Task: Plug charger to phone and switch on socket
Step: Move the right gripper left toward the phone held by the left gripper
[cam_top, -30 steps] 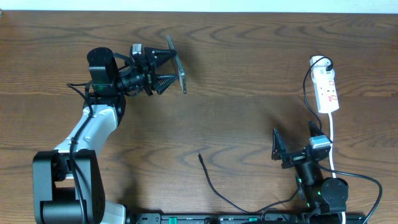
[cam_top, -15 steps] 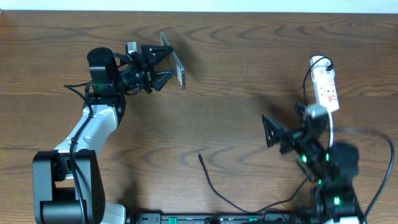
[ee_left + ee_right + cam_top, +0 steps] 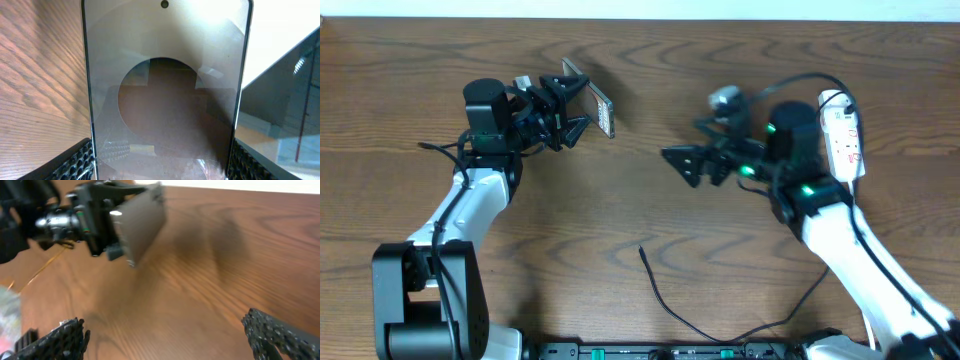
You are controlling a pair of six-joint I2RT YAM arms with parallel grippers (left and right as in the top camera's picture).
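Brown wood-grain table (image 3: 720, 60) is filling the overhead view, with a pale strip running along its far edge. At the left, the left gripper (image 3: 578, 105) is clamping the phone (image 3: 602, 110) by its long edges, its jaws standing fairly wide across the slab's width. It is holding the phone off the wood, tilted on edge. In the left wrist view the phone's glossy face is filling the frame, reflecting a dark round shape, with a small camera hole showing near its top edge. Ribbed black pads (image 3: 79, 161) are pressing against both of its lower sides. Right of the phone and nearer the front edge, the charger (image 3: 643, 253) is lying loose on the wood. Its tip is pointing back toward the phone and sitting well apart from it, while its thin black cable is curving away to the front right. Farther right of the phone, the right gripper (image 3: 690, 155) is hovering over the table, jaws spread wide with nothing between them, aiming toward the phone. Its blurred wrist view is showing the phone ahead, above its two parted fingers (image 3: 55, 340). Far right of the phone, just beside the right arm, the socket (image 3: 847, 140) is lying flat, red marks showing on its white body
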